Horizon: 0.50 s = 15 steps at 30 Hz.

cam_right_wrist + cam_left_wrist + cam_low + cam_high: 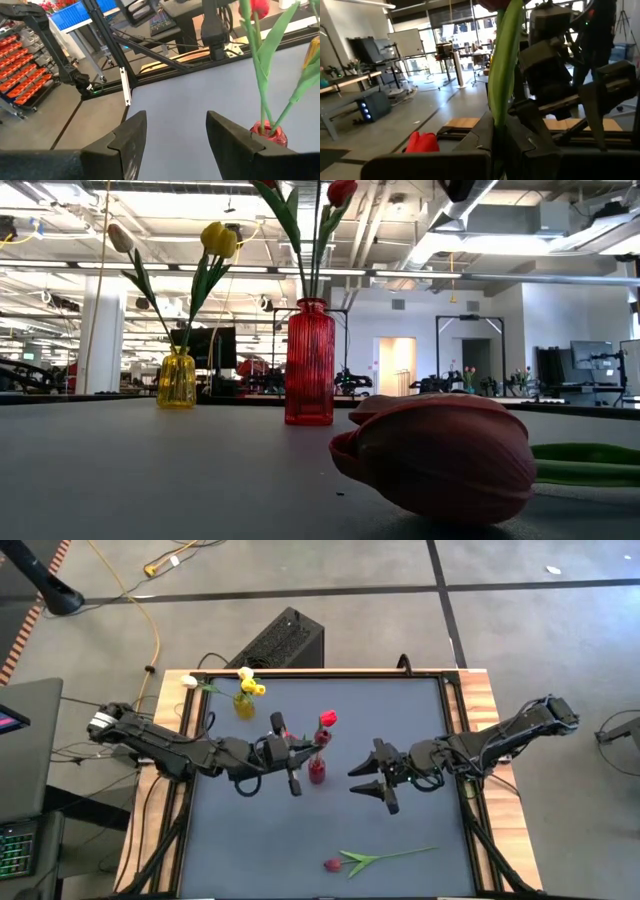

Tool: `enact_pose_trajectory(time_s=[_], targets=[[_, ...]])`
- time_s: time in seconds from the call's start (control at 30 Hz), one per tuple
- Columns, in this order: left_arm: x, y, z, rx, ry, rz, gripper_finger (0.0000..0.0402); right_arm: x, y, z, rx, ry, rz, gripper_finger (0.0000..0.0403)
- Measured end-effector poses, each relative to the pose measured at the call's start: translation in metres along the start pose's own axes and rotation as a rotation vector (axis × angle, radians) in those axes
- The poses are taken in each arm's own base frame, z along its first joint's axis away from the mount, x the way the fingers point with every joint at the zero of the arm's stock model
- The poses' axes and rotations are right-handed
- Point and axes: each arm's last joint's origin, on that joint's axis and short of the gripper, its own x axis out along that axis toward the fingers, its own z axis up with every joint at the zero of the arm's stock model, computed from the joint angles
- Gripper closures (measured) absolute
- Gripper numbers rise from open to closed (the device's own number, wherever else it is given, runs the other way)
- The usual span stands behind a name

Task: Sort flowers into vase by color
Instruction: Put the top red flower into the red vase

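1. Your loose tulip [345,862] lies flat near the table's front edge, red head toward the left arm's side and stem running toward the right arm's side; it sits front-left of the right gripper [372,786], which is the nearer one.
2. Your right gripper hangs over mid-table, jaws wide and empty.
3. Your left gripper [293,772] is clamped on a green stem [502,65] right at the red vase [317,771], which already holds red tulips.
4. The yellow vase [243,703] stands at the back with yellow and cream heads.

two vases [244,705], several tulips [334,864], two arms [170,748]
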Motion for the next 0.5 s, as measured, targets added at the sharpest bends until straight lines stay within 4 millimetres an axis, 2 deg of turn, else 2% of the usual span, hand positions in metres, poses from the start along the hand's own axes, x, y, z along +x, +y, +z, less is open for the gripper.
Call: enact_pose_trajectory(time_s=[0.5], targets=[[0.006, 0.008, -0.012, -0.058, 0.090, -0.049, 0.0401, 0.000, 0.000, 0.001, 0.000, -0.009, -0.005, 0.0171]])
